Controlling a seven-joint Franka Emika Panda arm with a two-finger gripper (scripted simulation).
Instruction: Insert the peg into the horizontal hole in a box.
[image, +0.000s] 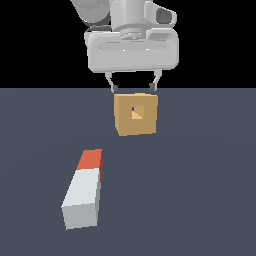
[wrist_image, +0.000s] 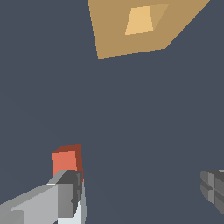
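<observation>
Slate-grey flat floor (image: 200, 200) fills the lower part of the exterior view, plain black backdrop above it; no other room detail. Franka gripper (image: 133, 89) hangs high at the top centre of the exterior view, fingers pointing down, spread wide, nothing between them. Fingertips (image: 114, 89) appear just above the box's top edge in that view; contact can't be judged. Wrist view shows one finger (wrist_image: 65, 192) overlapping the peg's red end and the other finger (wrist_image: 213, 188) well apart across bare floor, so wide open, empty.

Tan-orange box (image: 125, 125) sits on the floor mid-scene, face toward the exterior camera. Its square hole (image: 137, 112) is in the face centre, lighter tan inside, nothing in it. Peg (image: 84, 192) lies flat on the floor, well apart from the box, toward the exterior view's left and nearer the camera; pale grey-white body, orange-red end pointing roughly toward the box side. Peg untouched, not inserted.
</observation>
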